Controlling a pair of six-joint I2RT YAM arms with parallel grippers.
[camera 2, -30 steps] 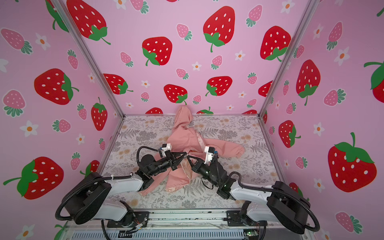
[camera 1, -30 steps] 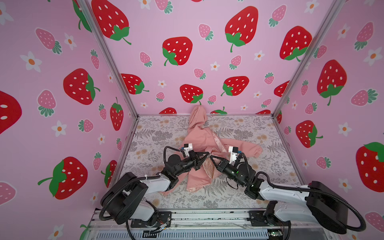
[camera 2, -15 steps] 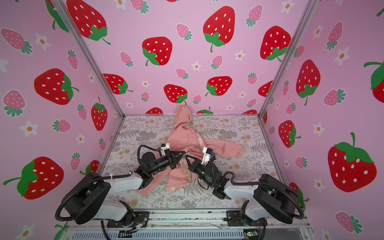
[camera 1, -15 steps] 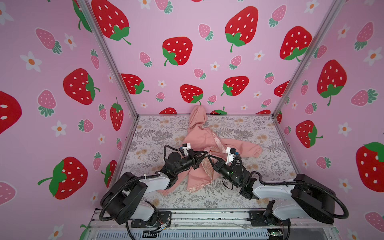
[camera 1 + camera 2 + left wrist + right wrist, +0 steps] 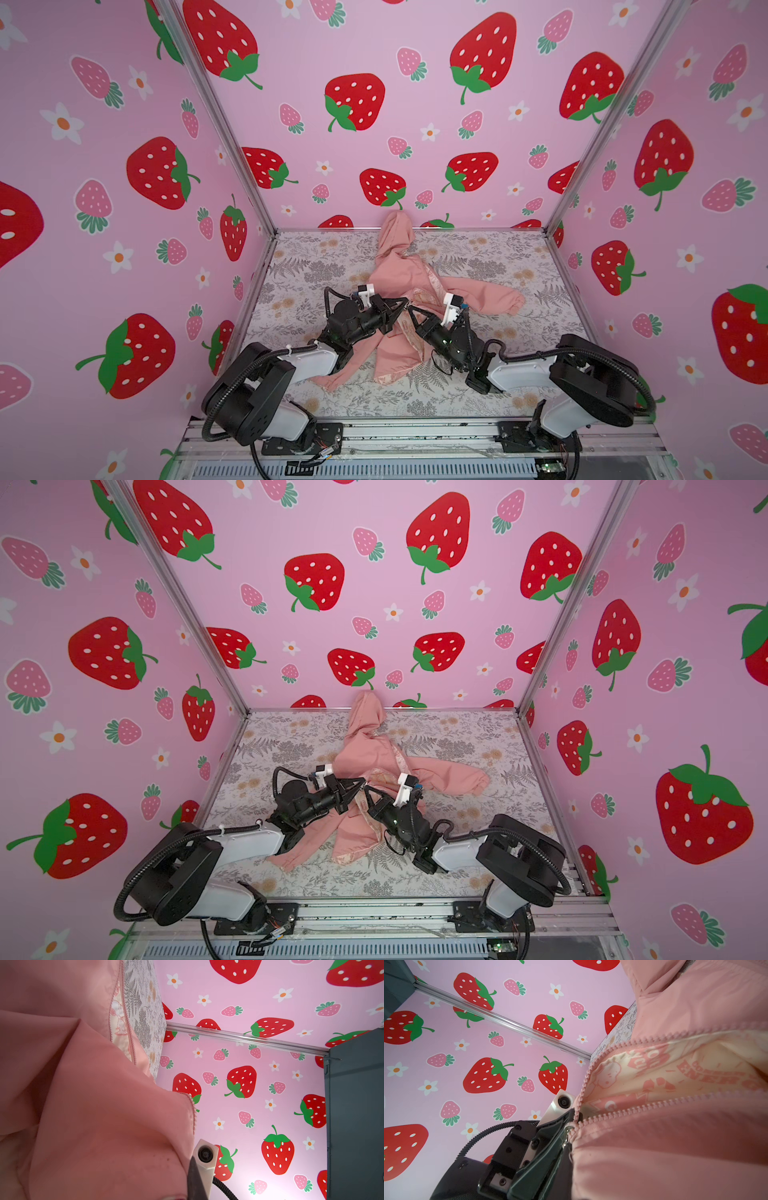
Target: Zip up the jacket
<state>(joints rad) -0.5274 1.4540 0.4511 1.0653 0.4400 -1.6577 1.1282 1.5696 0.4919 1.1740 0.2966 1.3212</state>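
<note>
Both top views show you the jacket (image 5: 399, 274) crumpled on the mat's (image 5: 478, 399) middle, hood (image 5: 395, 232) at the mat's far edge, one sleeve (image 5: 490, 297) spread toward the mat's right side. Your left claw (image 5: 402, 302) and right claw (image 5: 411, 310) meet tip to tip over the mat's middle, at the jacket's front. From the right wrist view, the left claw is clamped on the zip's (image 5: 633, 1111) bottom end, beside the metal slider (image 5: 566, 1130); past it the teeth stand parted over cream lining (image 5: 708, 1051). The right claw is closed too, its tip against pink fabric; you cannot tell whether it pinches any.
</note>
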